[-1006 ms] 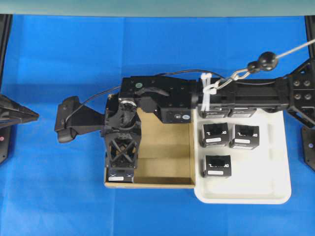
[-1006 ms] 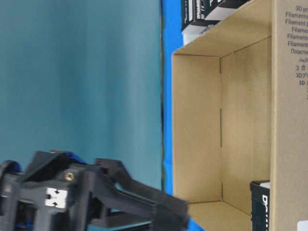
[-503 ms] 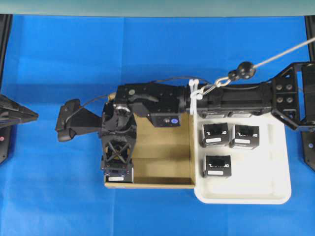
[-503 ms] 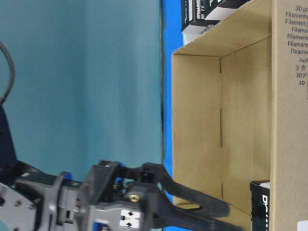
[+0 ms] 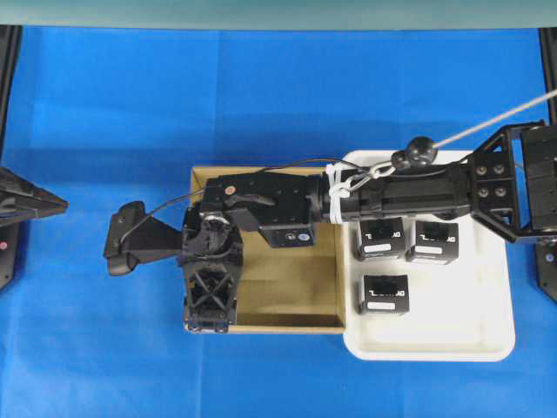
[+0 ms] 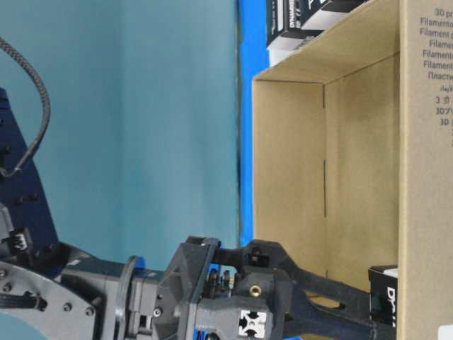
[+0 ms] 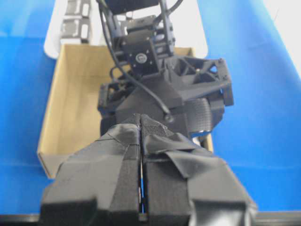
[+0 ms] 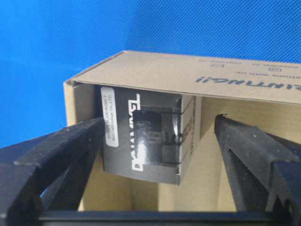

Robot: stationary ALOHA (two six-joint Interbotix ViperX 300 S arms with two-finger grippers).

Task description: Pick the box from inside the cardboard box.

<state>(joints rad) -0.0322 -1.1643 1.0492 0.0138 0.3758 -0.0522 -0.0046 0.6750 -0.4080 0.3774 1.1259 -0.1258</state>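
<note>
Blue cloth is spread over the whole desk [image 5: 104,104], with a teal backdrop seen behind it in the table-level view. Going near to far in the overhead view: the box [image 8: 141,139] is tucked into the near-left corner of the cardboard box [image 5: 296,287], pressed up against the walls there. From overhead it's hidden under the right tool [image 5: 209,313], but in the right wrist view it's framed nicely, label side up, with one finger [image 8: 51,146] just left of it and the other standing well off to its right. So the right tool is spread as wide as it goes, nothing gripped yet, and the box is straddled unevenly, closer to the left finger. The box's long axis can't be judged for sure from that angle.

Further back, the right arm is stretched in from the right across a white tray [image 5: 487,340] where several lookalike black boxes [image 5: 383,294] are parked.

The left tool [image 7: 141,155] is kept well off at the left edge, fingers pressed together with nothing between them. The right arm is clearly the nearer one, so the grab probably only needs the wall side cleared and a squeeze.
</note>
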